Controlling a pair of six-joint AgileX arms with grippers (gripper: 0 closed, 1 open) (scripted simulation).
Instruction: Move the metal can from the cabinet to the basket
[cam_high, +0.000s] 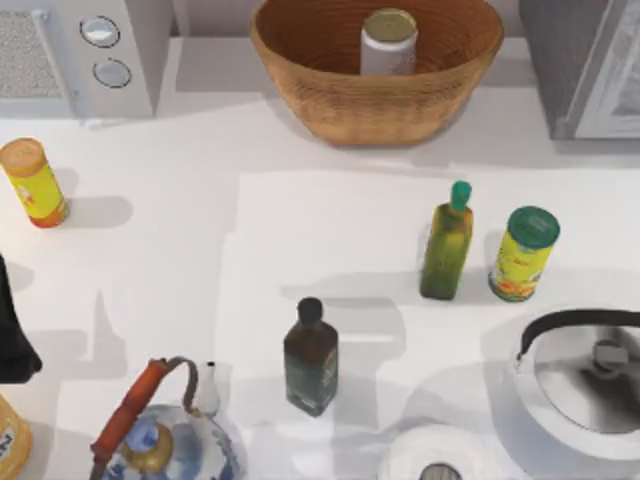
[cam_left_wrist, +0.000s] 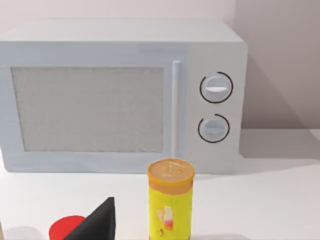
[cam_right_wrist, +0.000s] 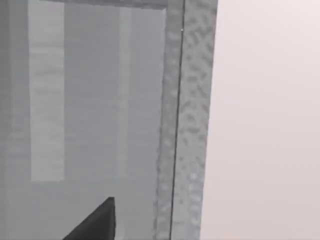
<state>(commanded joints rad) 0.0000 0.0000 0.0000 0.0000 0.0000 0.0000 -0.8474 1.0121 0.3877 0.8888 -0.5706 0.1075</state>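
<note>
The metal can (cam_high: 388, 40), pale-sided with a dull gold top, stands upright inside the wicker basket (cam_high: 300, 60) at the back centre of the table. The grey cabinet (cam_high: 575, 60) stands at the back right. In the right wrist view the cabinet (cam_right_wrist: 100, 100) is very close, and a dark part of my right gripper (cam_right_wrist: 95, 222) shows in front of it, holding nothing I can see. My left gripper (cam_high: 15, 330) is parked at the table's left edge, and a dark part of it (cam_left_wrist: 97, 222) faces the white appliance.
A white two-knob appliance (cam_high: 80, 50) sits back left, with an orange-lidded yellow can (cam_high: 35, 182) before it. A green bottle (cam_high: 447, 245), a green-lidded can (cam_high: 523, 253) and a dark bottle (cam_high: 311, 357) stand mid-table. A kettle (cam_high: 585, 380) and a teapot (cam_high: 165, 440) are in front.
</note>
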